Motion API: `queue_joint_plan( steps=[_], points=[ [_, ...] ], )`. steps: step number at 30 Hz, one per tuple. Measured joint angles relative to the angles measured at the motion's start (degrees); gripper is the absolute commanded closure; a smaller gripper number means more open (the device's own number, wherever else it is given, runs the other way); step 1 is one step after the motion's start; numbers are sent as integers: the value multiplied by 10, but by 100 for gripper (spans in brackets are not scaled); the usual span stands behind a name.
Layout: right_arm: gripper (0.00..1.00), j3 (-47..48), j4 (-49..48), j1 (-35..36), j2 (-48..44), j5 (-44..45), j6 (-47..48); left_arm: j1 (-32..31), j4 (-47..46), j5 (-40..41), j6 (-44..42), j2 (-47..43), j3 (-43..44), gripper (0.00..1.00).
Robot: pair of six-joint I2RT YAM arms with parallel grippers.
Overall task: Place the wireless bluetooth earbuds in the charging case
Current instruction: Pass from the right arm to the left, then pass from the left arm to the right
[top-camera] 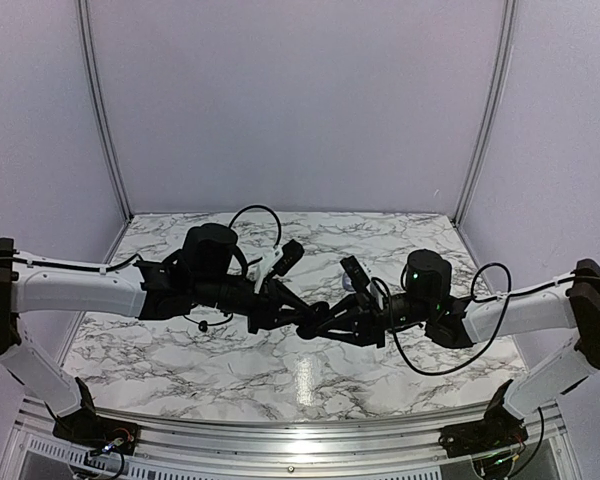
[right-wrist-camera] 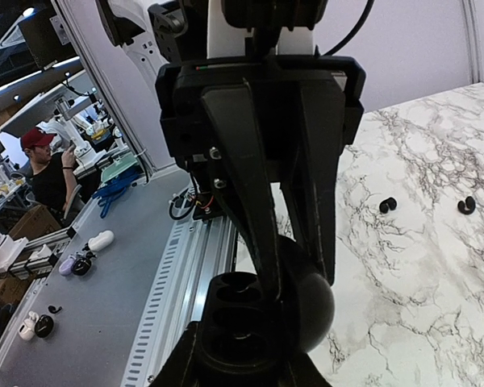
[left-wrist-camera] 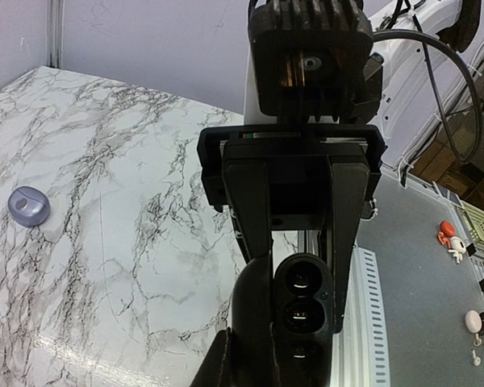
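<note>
This is a robotics lab. The marble-patterned table [top-camera: 180, 370] stands inside a white-walled booth [top-camera: 300, 100], with an aluminium rail [top-camera: 280, 445] along its 6 o'clock edge. In the right wrist view, at 9 o'clock, a man in a red cap [right-wrist-camera: 47, 169] sits by another white robot arm [right-wrist-camera: 68, 129] and a cardboard box [right-wrist-camera: 28, 222]. A green crate [left-wrist-camera: 482, 226] shows at 3 o'clock in the left wrist view.

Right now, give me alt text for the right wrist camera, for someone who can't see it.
The right end effector grips an open black charging case close to the camera. Two small black earbuds lie apart on the marble table at the picture's right, untouched.
</note>
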State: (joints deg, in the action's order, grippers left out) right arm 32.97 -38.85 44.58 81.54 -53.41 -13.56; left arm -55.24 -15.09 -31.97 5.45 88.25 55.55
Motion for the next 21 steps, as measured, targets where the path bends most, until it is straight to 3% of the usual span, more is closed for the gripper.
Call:
queue_joint_plan(
  steps=[5,10,21],
  points=[
    [65,0,-9,-1,2,2,-4,-2,3,20,-6,-6,0,100],
    [63,0,-19,-1,12,5,-12,-3,2,34,-5,-9,0,100],
    [79,0,-31,-1,15,0,-25,-3,1,35,-6,-9,0,100]
  ],
)
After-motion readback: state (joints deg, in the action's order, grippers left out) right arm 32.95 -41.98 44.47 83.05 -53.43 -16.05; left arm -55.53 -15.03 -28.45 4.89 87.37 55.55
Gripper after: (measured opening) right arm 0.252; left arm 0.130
